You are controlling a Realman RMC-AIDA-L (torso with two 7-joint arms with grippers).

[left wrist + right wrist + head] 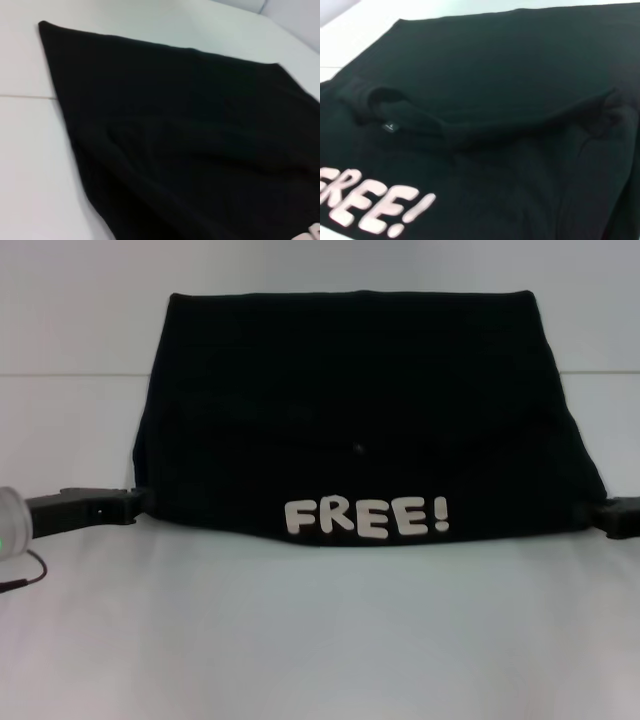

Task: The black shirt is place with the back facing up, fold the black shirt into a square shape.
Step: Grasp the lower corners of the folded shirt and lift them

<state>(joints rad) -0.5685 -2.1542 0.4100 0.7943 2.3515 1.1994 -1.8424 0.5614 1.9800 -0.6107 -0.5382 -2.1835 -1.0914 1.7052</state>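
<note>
The black shirt [360, 410] lies spread across the white table [320, 640], folded over so that a band with the white "FREE!" print [366, 517] faces up along its near edge. My left gripper [140, 502] sits at the shirt's near left corner, touching its edge. My right gripper [605, 515] sits at the near right corner. The left wrist view shows plain black fabric [190, 140]. The right wrist view shows the shirt [510, 100], its collar with a small label [390, 126] and the print [375, 205].
A thin dark cable [25, 575] loops from my left arm. A seam in the table [70, 374] runs behind the shirt. White table surface lies in front of the shirt.
</note>
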